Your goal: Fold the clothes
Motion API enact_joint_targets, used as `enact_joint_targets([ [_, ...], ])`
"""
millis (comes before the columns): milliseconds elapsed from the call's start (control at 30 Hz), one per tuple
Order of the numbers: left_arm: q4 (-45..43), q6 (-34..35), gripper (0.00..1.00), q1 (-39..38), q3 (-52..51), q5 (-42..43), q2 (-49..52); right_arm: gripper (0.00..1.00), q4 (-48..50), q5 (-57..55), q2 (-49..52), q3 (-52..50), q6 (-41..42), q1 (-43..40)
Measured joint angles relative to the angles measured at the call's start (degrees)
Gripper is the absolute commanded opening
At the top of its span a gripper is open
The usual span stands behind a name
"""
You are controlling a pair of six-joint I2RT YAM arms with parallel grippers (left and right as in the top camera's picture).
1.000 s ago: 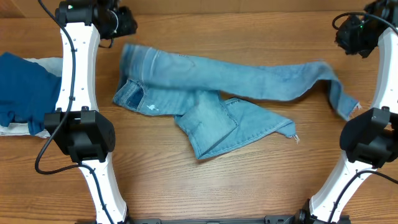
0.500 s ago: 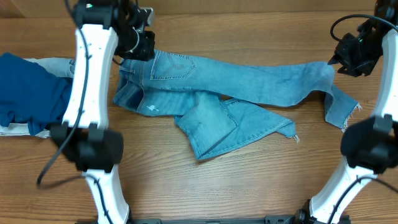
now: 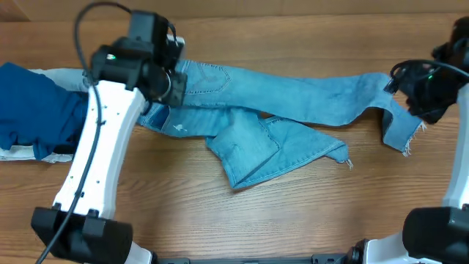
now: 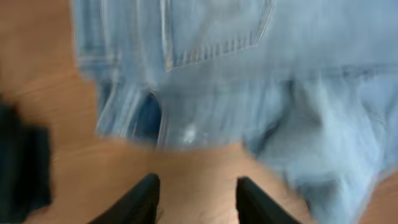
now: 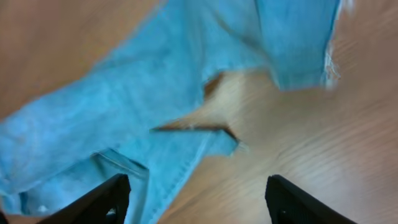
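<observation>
The clothes, light-blue jeans (image 3: 293, 95), lie spread on the wooden table (image 3: 293, 213). The waist is at the left, one leg stretches right to a frayed hem (image 3: 401, 136), and the other leg lies folded back in front (image 3: 271, 150). My left gripper (image 3: 174, 86) hangs over the waist. In the left wrist view it (image 4: 198, 193) is open over bare wood, just short of the denim (image 4: 217, 74). My right gripper (image 3: 410, 92) hovers at the long leg's end. In the right wrist view it (image 5: 199, 199) is wide open above the denim edge (image 5: 155, 93), holding nothing.
A dark navy folded garment (image 3: 29, 110) lies at the far left on top of pale grey-white ones (image 3: 22, 152). Both arm bases stand at the table's front edge (image 3: 80, 235) (image 3: 436, 235).
The left arm has swung forward from the back edge over the waist. The right gripper has opened and let go of the long leg's end, which now lies on the table.
</observation>
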State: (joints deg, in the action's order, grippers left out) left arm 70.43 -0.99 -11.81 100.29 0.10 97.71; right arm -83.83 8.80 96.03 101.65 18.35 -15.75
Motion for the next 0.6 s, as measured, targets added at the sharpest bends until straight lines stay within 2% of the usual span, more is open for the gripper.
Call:
enact_joint_targets([
  [33,-6.60,0.17,0.51,0.00,-6.91,0.61,-0.20,0.75,3.41,0.31,-0.09,-6.36,0.68,0.00],
  [167,-21.57,0.70,0.60,0.00,-19.76,0.96,-0.46,0.73,21.46,1.88,0.04,-23.41,3.52,0.00],
  [233,-29.59,0.79,0.59,0.00,-24.81,1.18,-0.52,0.65,30.75,4.50,0.04,-31.01,4.85,0.00],
  [333,-34.05,0.83,0.59,0.00,-29.75,2.49,-0.52,0.57,41.81,7.61,0.04,-38.27,5.77,0.55],
  [400,-34.49,1.09,0.59,0.00,-30.23,3.17,-0.52,0.44,47.52,7.98,0.04,-41.44,5.99,2.82],
  [467,-34.56,1.31,0.59,0.00,-30.25,3.54,-0.52,0.36,51.08,7.10,0.04,-43.63,7.48,5.86],
  [533,-34.42,1.49,0.59,0.00,-30.25,3.76,-0.52,0.11,53.24,4.68,0.04,-44.92,9.81,7.54],
  [600,-33.92,1.49,0.59,0.00,-30.25,3.80,-0.52,0.04,54.16,3.43,0.04,-45.46,10.86,7.63],
])
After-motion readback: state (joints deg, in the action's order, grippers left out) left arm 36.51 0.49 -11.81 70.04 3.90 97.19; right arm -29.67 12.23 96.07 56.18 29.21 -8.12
